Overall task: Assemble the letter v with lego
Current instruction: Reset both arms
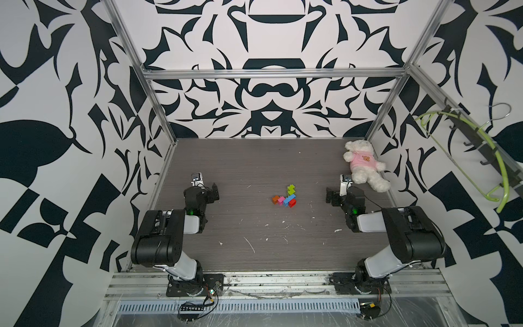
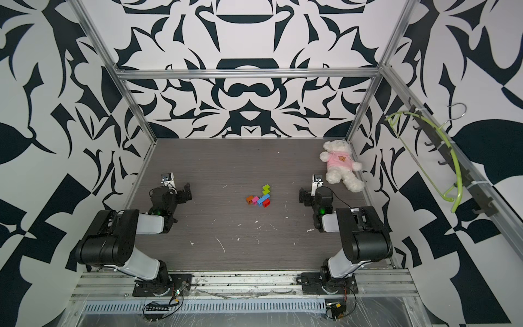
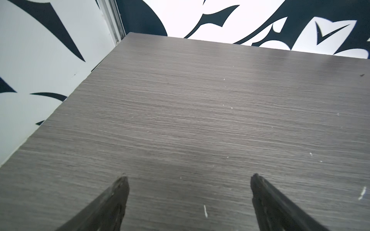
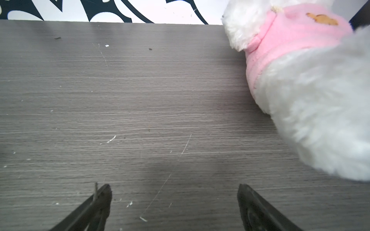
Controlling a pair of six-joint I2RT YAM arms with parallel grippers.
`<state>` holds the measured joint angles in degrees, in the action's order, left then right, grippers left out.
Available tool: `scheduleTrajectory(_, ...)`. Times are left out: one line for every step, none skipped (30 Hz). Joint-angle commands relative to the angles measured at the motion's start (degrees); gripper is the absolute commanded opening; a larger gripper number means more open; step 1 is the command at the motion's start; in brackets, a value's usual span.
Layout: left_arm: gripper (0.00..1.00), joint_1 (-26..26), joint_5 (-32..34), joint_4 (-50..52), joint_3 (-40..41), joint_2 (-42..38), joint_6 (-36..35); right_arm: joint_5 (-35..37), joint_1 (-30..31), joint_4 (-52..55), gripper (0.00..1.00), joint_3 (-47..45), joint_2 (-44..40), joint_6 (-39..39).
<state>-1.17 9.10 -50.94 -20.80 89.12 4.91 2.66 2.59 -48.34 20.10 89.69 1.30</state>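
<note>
The lego lies as one joined cluster at the middle of the grey table [image 1: 249,164], and it reads as the letter v [image 1: 285,197]. An orange brick [image 1: 275,199], a pink one [image 1: 280,200], a blue one [image 1: 288,200] and a red one [image 1: 292,203] form one arm. Two lime green bricks [image 1: 291,189] step away toward the back. Both top views show the cluster [image 2: 260,197]. My left gripper [image 1: 211,194] [image 3: 189,177] stands open over bare table, well left of it. On the other side my right gripper [image 1: 330,197] [image 4: 174,186] is open and empty.
A white teddy bear in a pink shirt [image 1: 363,165] [image 4: 310,90] lies at the back right, close beside the right gripper. A lime green hanger [image 1: 481,153] hangs on the right wall rail. Patterned walls close in the table on three sides.
</note>
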Motion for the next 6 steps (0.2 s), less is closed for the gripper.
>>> scheduleTrajectory(0.99, 0.1, -0.9, -2.2, -0.2, -0.1, -0.6, -0.9, 0.0, -2.3, 1.0, 1.2, -0.5, 0.0)
scheduleTrajectory(0.99, 0.1, -0.9, -2.7, 0.1, 0.0, -0.5, -0.9, 0.0, -2.3, 1.0, 1.5, -0.1, 0.0)
scheduleTrajectory(0.99, 0.1, -1.0, -0.5, -0.4, -0.6, -0.6, -1.0, 0.0, -2.8, 1.0, 1.3, -0.1, 0.0)
scheduleTrajectory(1.0, 0.0, -1.1, 1.2, -0.8, -1.2, -0.6, -0.9, -0.1, -2.6, 1.0, 1.2, -0.4, 0.0)
scheduleTrajectory(0.99, 0.1, -1.1, 0.6, -0.6, -1.2, -0.6, -0.9, -0.1, -2.5, 1.0, 1.0, -0.8, -0.2)
scheduleTrajectory(0.99, 0.1, -1.1, -0.6, -0.3, -0.7, -0.7, -0.8, -0.1, -2.3, 1.0, 0.8, -1.2, -0.1)
